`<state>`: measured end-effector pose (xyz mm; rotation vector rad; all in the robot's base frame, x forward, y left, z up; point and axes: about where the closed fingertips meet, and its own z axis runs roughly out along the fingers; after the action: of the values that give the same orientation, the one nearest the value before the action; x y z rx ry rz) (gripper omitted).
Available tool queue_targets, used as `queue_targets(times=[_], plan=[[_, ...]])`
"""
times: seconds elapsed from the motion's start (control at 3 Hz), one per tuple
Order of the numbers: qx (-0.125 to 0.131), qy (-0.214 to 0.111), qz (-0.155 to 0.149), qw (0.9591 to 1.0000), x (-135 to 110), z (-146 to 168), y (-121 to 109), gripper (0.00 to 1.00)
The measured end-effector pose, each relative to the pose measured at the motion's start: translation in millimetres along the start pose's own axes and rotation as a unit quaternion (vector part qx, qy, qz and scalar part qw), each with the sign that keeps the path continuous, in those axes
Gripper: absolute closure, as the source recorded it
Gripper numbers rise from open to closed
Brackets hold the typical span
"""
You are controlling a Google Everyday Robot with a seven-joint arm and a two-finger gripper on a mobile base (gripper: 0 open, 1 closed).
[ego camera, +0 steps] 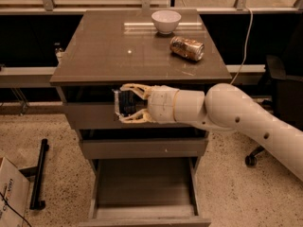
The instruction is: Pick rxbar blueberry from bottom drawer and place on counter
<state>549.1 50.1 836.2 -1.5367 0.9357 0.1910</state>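
My gripper (124,103) is shut on the rxbar blueberry (125,103), a small dark bar held upright between the pale fingers (135,88). It hangs in front of the top drawer face, just below the front edge of the counter (113,51). The bottom drawer (144,186) stands pulled open below, and its visible floor is bare. My white arm reaches in from the right.
A white bowl (166,21) and a gold-and-white can (187,48) lying on its side sit on the counter's far right. A cardboard box (9,197) and a black bar (39,174) lie on the floor at left. An office chair (279,84) stands at right.
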Motion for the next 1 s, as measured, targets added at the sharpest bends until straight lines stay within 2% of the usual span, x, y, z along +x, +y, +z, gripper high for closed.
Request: queue_targets(times=[0.33,0.67,1.0], plan=[[0.039,-0.01,0.012,0.9991,18,-4,-58,1.0],[0.04,-0.009,0.016,0.999,19,-4,-57,1.0],[0.053,-0.011,0.023,0.9983,22,2,-69,1.0]])
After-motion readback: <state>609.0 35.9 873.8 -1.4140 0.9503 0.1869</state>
